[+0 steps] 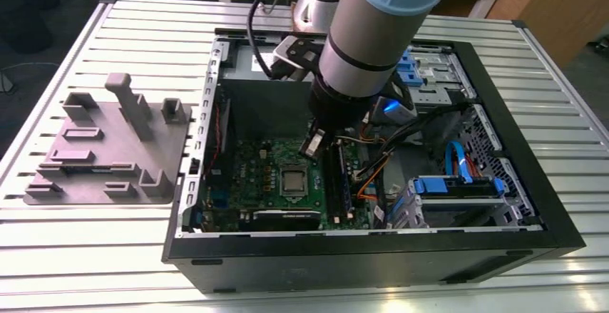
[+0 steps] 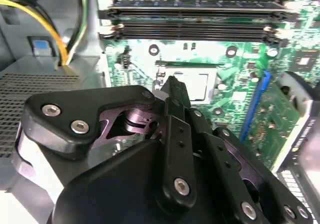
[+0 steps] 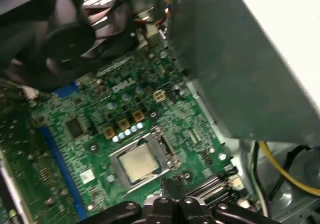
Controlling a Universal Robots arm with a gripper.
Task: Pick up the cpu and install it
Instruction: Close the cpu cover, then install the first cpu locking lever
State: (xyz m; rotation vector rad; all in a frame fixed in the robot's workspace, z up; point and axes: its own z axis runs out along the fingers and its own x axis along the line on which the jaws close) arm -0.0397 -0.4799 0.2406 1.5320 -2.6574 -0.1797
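Observation:
The cpu [image 1: 293, 180] is a small square chip with a silver top. It lies flat in the socket in the middle of the green motherboard [image 1: 249, 172] inside the open computer case. It is also seen in the first wrist view, cpu [image 3: 137, 163], and in the second wrist view, cpu [image 2: 196, 85]. My gripper [image 1: 313, 146] hangs just above the board at the socket's edge on the side of the memory sticks. Its black fingertips [image 3: 168, 185] are together with nothing between them. In the second wrist view the gripper [image 2: 174, 85] covers one edge of the chip.
Two long black memory sticks [image 1: 337, 177] stand beside the socket. A fan [image 3: 65, 38] and bundled cables [image 1: 400, 138] crowd the case; its black walls [image 1: 361, 252] ring the board. A grey plastic tray with upright posts [image 1: 105, 149] lies on the slatted table at the exterior view's left.

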